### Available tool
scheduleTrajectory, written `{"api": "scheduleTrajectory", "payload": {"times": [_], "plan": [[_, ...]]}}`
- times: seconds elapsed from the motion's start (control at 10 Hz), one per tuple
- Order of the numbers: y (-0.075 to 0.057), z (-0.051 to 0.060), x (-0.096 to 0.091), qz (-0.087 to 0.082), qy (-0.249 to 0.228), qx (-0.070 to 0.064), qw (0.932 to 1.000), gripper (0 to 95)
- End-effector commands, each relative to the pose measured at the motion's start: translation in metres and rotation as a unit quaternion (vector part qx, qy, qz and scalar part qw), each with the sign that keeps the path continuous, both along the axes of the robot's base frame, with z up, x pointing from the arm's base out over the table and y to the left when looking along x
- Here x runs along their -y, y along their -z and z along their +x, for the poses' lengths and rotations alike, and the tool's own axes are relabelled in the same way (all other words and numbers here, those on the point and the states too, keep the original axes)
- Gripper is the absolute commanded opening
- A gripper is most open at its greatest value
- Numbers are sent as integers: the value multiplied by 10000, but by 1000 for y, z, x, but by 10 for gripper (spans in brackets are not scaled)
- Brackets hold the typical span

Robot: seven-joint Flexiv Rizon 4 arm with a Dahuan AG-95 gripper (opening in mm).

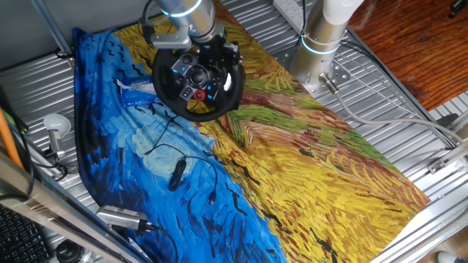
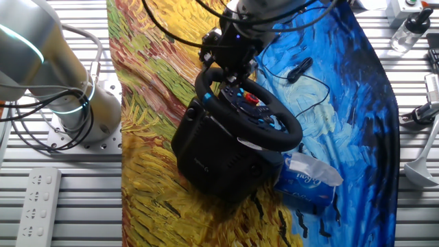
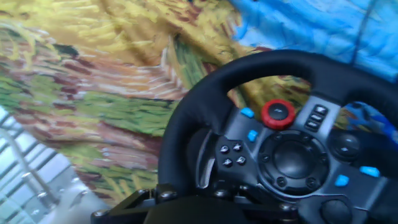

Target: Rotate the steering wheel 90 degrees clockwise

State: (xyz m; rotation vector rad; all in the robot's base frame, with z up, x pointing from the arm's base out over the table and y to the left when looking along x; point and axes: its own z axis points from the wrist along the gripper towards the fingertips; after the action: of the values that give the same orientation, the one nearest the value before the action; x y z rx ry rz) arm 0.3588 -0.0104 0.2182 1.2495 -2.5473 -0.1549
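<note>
The black steering wheel (image 1: 170,89) stands tilted on its black base (image 2: 209,154) at the far end of the painted cloth. Its hub carries small buttons, bluish accents and a red knob (image 3: 278,114). My gripper (image 1: 219,57) sits at the wheel's upper right rim in one fixed view, and at the far rim (image 2: 230,65) in the other. In the hand view the thick rim (image 3: 186,118) runs down into the dark jaws at the bottom edge, which appear shut on it. The fingertips themselves are hidden in shadow.
A blue tissue pack (image 1: 135,93) lies beside the wheel base. A small black cabled device (image 1: 177,175) rests on the blue part of the cloth (image 1: 329,183). A second arm's base (image 1: 319,44) stands on the slatted table, and tools (image 1: 121,217) lie at the edge.
</note>
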Motion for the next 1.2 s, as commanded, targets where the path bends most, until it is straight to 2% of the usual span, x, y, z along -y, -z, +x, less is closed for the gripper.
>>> {"api": "scheduleTrajectory", "payload": {"times": [0.1, 0.3, 0.4, 0.5, 0.6, 0.8, 0.9, 1.1, 1.2], "plan": [[-6, 7, -10, -24, 525, -286, 9982, 380], [-6, 7, -10, -208, 406, -107, 9989, 380], [-6, 7, -9, -271, 387, -52, 9989, 380], [-5, 10, -3, -312, 368, 91, 9988, 380], [-5, 14, 2, -343, 329, 172, 9987, 380], [-2, 37, 24, -509, 138, 427, 9977, 380], [5, 41, 34, -477, 84, 614, 9969, 380], [11, 45, 45, -513, 65, 764, 9957, 380], [11, 45, 45, -513, 65, 764, 9957, 380]]}}
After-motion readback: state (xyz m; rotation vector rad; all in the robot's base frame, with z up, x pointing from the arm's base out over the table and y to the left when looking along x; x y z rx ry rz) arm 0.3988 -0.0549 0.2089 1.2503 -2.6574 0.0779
